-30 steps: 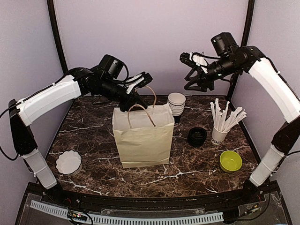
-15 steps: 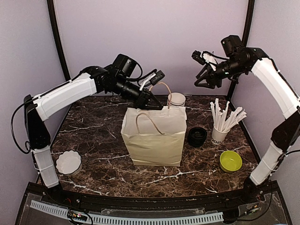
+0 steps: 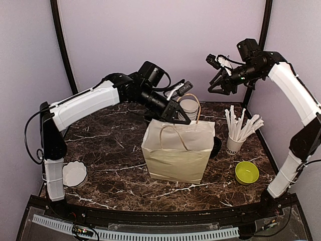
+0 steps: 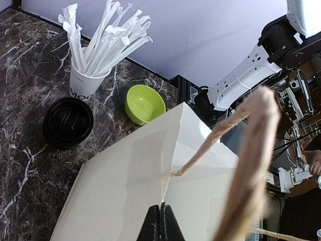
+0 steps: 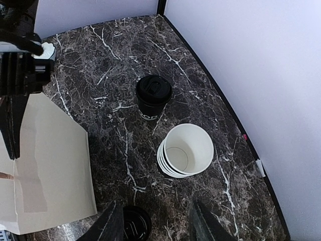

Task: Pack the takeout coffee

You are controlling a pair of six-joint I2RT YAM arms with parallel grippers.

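Note:
A cream paper bag point(image 3: 178, 155) with twine handles stands mid-table. My left gripper point(image 3: 181, 118) is shut on its top rim, and in the left wrist view the bag's edge point(image 4: 170, 165) runs into the closed fingertips of that gripper point(image 4: 161, 222). One takeout coffee cup with a black lid point(image 5: 153, 95) stands near the back wall; the top view hides it. A stack of open white cups point(image 5: 186, 150) point(image 3: 189, 108) stands behind the bag. My right gripper point(image 3: 216, 76) point(image 5: 159, 226) hangs open high above those cups, holding nothing.
A stack of black lids point(image 4: 67, 122) point(image 5: 135, 223) sits at the bag's right side. Further right are a cup of white wrapped sticks point(image 3: 235, 135) point(image 4: 88, 80) and a green bowl point(image 3: 247, 172). A white bowl point(image 3: 73, 173) lies front left.
My left gripper has shut on the bag's rim and pulled the bag to the right, toward the lids. The right arm shifted slightly to the right and then held still.

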